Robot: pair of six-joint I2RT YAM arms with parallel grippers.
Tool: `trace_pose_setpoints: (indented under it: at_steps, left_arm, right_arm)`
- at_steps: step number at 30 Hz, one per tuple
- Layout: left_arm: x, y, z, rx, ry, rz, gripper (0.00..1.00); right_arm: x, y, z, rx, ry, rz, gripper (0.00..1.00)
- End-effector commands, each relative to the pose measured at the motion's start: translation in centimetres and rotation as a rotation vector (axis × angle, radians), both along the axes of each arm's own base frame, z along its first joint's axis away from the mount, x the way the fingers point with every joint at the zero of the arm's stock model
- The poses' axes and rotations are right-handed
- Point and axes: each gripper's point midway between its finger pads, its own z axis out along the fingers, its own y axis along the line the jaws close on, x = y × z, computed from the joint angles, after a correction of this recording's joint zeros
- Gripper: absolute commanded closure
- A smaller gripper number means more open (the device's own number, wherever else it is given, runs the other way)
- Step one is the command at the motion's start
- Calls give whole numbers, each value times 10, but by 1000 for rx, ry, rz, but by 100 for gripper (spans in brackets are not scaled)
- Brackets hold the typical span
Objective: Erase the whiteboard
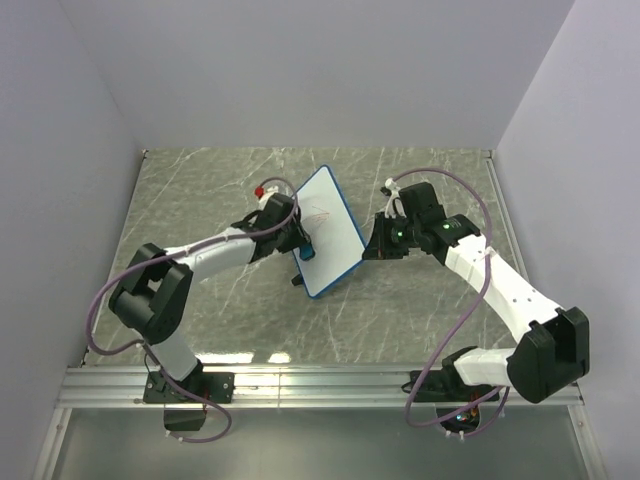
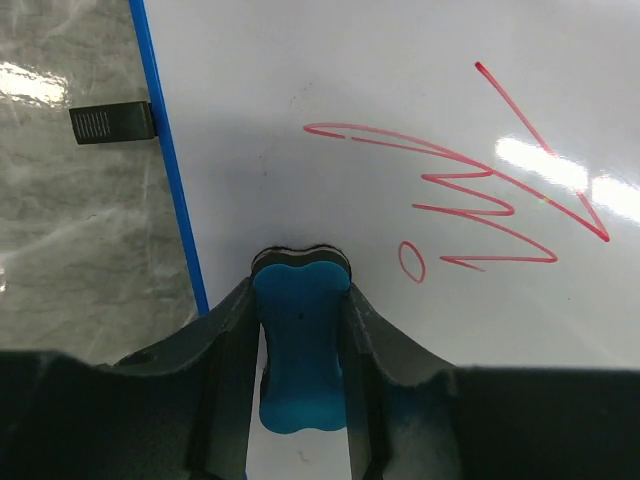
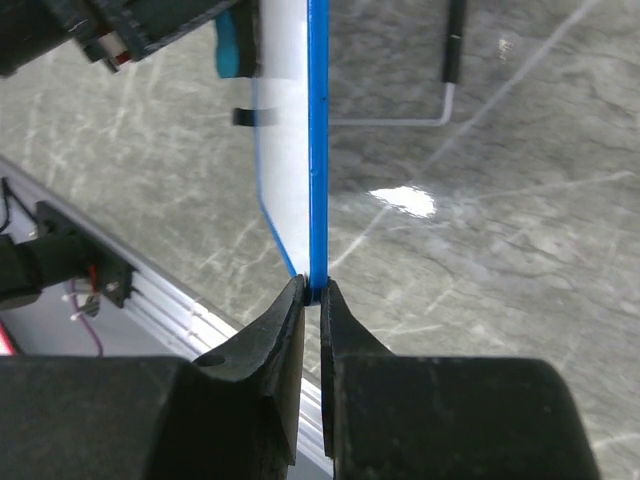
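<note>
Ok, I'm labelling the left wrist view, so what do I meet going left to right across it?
Table top → black foot → whiteboard frame → blue eraser → red scribble.

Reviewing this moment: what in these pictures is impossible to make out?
- Left wrist: whether the eraser in the left hand touches the whiteboard; its own body hides the contact face.
- Right wrist: the red scribbles; the board, pinched by the right hand, shows edge-on.
- Top: what the small red object by the left arm is; too small, partly hidden.
- Left wrist: the board's right side, cut off by the frame.
</note>
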Motion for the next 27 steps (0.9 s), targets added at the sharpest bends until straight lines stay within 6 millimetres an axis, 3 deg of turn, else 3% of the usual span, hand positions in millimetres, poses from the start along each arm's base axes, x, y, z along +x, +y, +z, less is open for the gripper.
trace_pose_setpoints:
  at_steps: [1, 2, 4, 5, 7, 8, 14, 19, 20, 22, 23, 27]
  left_arm:
    - [-16, -28, 1, 49, 105, -164, 100]
    - [-1, -42, 28, 12, 55, -180, 100]
    - [11, -56, 37, -7, 41, -207, 100]
    - [23, -65, 58, -28, 6, -213, 100]
    - [31, -77, 59, -35, 10, -238, 100]
    - [40, -83, 74, -49, -20, -243, 100]
    - [60, -101, 81, -84, -35, -265, 100]
    - [61, -91, 47, -76, 24, -251, 100]
    - [52, -84, 25, -60, 69, -249, 100]
    - [51, -73, 4, -46, 94, -234, 100]
    - [41, -62, -17, -22, 136, -228, 100]
    - [20, -35, -63, 31, 212, -209, 100]
  right_arm:
    - [-3, 31, 48, 160, -134, 132, 100]
    - [-4, 32, 46, 159, -133, 136, 100]
    - [-5, 31, 45, 158, -129, 135, 100]
    - [-6, 31, 43, 157, -126, 136, 100]
    - [-8, 32, 43, 161, -123, 139, 100]
    - [-9, 32, 40, 160, -116, 141, 100]
    - [-14, 30, 34, 152, -107, 143, 100]
    - [-15, 27, 34, 143, -116, 140, 100]
    - [-16, 28, 35, 144, -118, 142, 100]
    - [-15, 27, 36, 140, -121, 141, 100]
    - [-16, 27, 36, 138, -119, 141, 100]
    - [-15, 25, 36, 129, -128, 136, 100]
